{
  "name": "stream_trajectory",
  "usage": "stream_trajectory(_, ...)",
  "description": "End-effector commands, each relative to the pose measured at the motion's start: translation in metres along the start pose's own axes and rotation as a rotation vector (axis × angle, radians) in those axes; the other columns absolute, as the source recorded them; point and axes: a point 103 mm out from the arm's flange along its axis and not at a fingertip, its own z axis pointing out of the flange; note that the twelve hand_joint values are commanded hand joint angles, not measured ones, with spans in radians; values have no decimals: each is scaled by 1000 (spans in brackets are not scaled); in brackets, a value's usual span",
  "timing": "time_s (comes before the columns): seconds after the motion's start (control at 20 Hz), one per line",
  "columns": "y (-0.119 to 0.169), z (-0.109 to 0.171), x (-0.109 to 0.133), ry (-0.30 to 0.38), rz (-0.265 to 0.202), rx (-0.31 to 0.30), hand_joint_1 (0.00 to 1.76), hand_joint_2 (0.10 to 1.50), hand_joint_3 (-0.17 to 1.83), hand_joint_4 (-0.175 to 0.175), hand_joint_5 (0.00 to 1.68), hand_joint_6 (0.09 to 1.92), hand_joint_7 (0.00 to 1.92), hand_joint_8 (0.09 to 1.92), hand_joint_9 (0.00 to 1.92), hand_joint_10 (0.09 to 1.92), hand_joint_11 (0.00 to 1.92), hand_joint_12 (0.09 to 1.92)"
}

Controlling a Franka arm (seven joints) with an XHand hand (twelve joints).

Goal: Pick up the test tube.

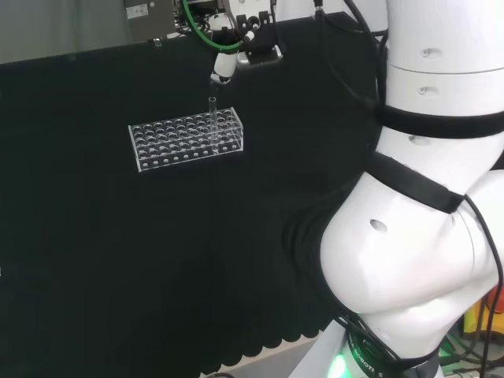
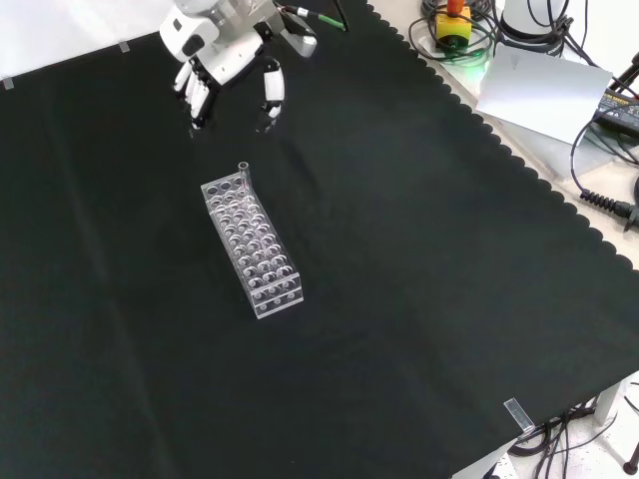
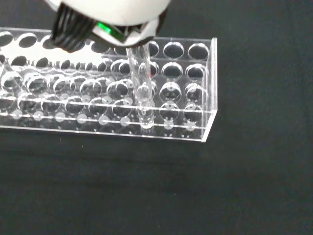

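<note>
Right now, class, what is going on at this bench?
A white robot arm is working over a bench covered in black cloth. Its hand hangs above the far end of a clear test tube rack. One clear test tube stands upright in a hole at that end of the rack. The fingers point down and are spread, apart from the tube in the front view, so the tube has not been picked up yet.

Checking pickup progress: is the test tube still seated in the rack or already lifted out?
Seated. The test tube stands upright in a hole of the rack, near one end; the hand hovers above, apart from it.
</note>
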Motion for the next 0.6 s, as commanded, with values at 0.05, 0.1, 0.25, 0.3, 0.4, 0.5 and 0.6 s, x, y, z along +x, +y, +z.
stream_trajectory(0.05,12,18,12,-26,-30,42,986,582,701,-126,461,429,688,845,624,791,319,1499)
stream_trajectory(0.1,14,21,13,-28,-32,47,986,582,702,-126,461,431,691,846,625,792,319,1499)
stream_trajectory(0.25,18,27,17,-24,-34,60,986,582,702,-124,467,440,703,848,632,793,318,1499)
stream_trajectory(0.3,19,29,18,-25,-35,61,986,583,702,-124,471,443,708,849,634,793,318,1499)
stream_trajectory(0.4,20,30,18,-27,-34,62,986,583,703,-121,482,452,718,849,641,793,318,1499)
stream_trajectory(0.5,21,31,19,-36,-35,69,986,584,704,-118,493,473,733,838,650,787,319,1498)
stream_trajectory(0.6,25,36,21,-51,-34,80,986,584,705,-115,500,506,770,820,662,775,320,1496)
